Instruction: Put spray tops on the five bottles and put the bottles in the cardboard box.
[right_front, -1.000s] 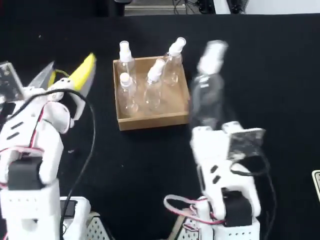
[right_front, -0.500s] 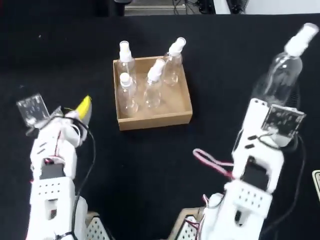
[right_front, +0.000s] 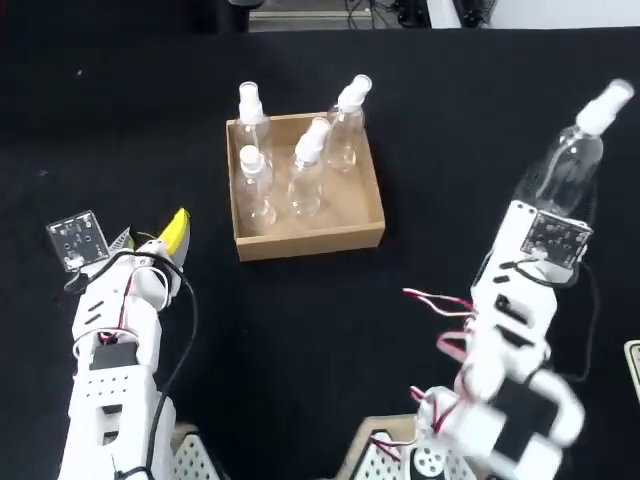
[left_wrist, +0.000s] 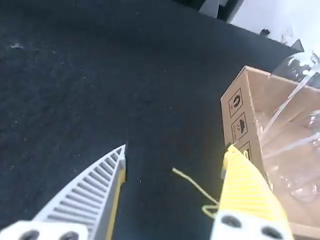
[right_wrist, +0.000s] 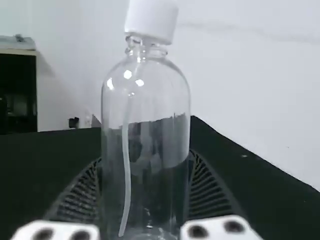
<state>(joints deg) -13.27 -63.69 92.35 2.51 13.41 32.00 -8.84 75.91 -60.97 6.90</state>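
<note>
Two arms are flanking the cardboard box (right_front: 310, 243) on the black bench (right_front: 450, 90). On the left, the left gripper (right_front: 150, 235) is hovering low over bare cloth near the box's front left corner, its fingers spread wide with nothing between them. In the middle, four bottles (right_front: 306, 172) with spray tops are standing inside the box, crowding its back and left parts and leaving the front right corner free. On the right, the right gripper (right_wrist: 145, 160) is pinching the fifth bottle (right_front: 563, 168) low on its body. It is holding the bottle tilted, well apart from the box and seemingly raised off the bench, with the white spray top (right_front: 607, 104) already seated. That clear bottle is looking empty, so it is likely weighing very little. Its smooth rounded wall is probably slippery and may flex under a hard squeeze. The wide cylindrical body is looking like the safest place to grip, rather than the narrow neck or the top, which could pop loose.
</note>
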